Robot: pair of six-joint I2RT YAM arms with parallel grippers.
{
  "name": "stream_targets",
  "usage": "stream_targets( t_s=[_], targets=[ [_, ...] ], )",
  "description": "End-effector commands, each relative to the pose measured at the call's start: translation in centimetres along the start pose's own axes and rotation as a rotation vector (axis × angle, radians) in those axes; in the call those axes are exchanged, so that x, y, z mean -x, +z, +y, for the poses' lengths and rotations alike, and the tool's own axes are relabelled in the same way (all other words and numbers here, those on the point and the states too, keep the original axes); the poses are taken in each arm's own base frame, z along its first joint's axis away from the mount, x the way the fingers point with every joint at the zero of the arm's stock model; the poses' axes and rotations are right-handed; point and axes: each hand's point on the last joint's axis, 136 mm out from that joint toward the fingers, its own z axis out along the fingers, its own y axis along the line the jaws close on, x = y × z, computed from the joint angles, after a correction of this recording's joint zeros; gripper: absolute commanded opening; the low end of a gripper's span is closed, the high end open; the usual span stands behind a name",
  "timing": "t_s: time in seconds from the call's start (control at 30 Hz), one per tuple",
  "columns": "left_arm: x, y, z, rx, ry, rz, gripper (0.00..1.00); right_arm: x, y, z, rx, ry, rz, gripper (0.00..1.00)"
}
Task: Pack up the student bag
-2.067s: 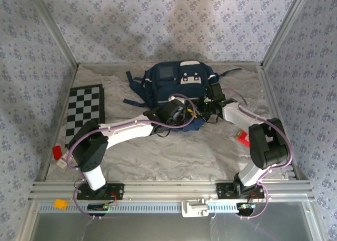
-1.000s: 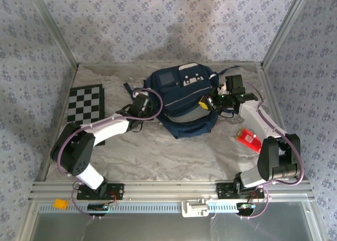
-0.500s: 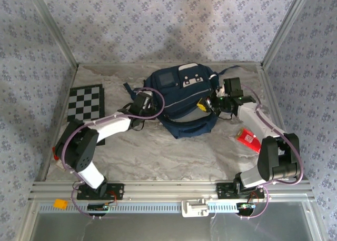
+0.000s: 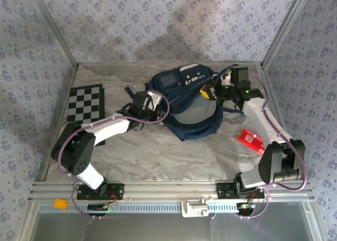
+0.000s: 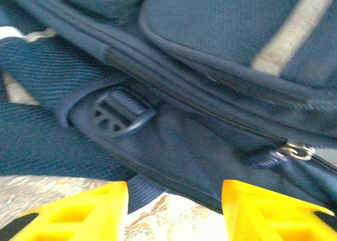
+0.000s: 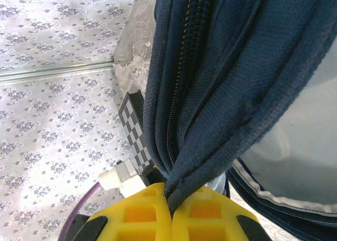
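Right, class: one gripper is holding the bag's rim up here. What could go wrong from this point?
1. The right gripper pinches just a thin fold at the rim of the student bag. The fabric could slip out and the mouth might sag shut.
2. The left gripper, jaws apart, sits close to a strap buckle. Closing there might catch the strap rather than the opening's edge.

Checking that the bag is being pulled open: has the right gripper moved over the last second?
Yes. The right gripper, shut on the student bag's edge, has gone toward the back wall, farther from the red packet.
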Motion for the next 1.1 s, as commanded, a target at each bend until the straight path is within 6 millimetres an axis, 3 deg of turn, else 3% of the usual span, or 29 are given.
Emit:
stream_targets(
  t_s=[0.0, 0.13, 0.43, 0.63, 0.77, 1.07],
  targets=[
    [0.4, 0.5, -3.3, -0.122, 0.115, -0.012, 0.49, 0.9, -1.4, 3.0, 0.065, -0.066, -0.034, 0.00],
    [-0.7, 0.9, -4.6, -0.143, 0.155, -0.008, 0.49, 1.0, -1.3, 2.8, 0.069, -0.053, -0.031, 0.00],
    [0.9, 2.0, -5.0, -0.150, 0.166, -0.049, 0.49, 1.4, -1.6, 3.0, 0.070, -0.054, -0.045, 0.00],
    [3.4, 1.6, -5.3, -0.155, 0.159, -0.136, 0.32, 1.3, -1.7, 2.8, 0.060, -0.059, -0.042, 0.00],
    [4.4, 1.8, -3.5, -0.122, 0.108, -0.162, 0.19, 1.1, -1.7, 2.2, 0.048, -0.053, -0.033, 0.00],
    [4.2, 3.0, 2.3, 0.006, 0.004, -0.125, 0.17, 0.7, -1.9, 2.0, 0.061, -0.052, -0.020, 0.00]
  ],
)
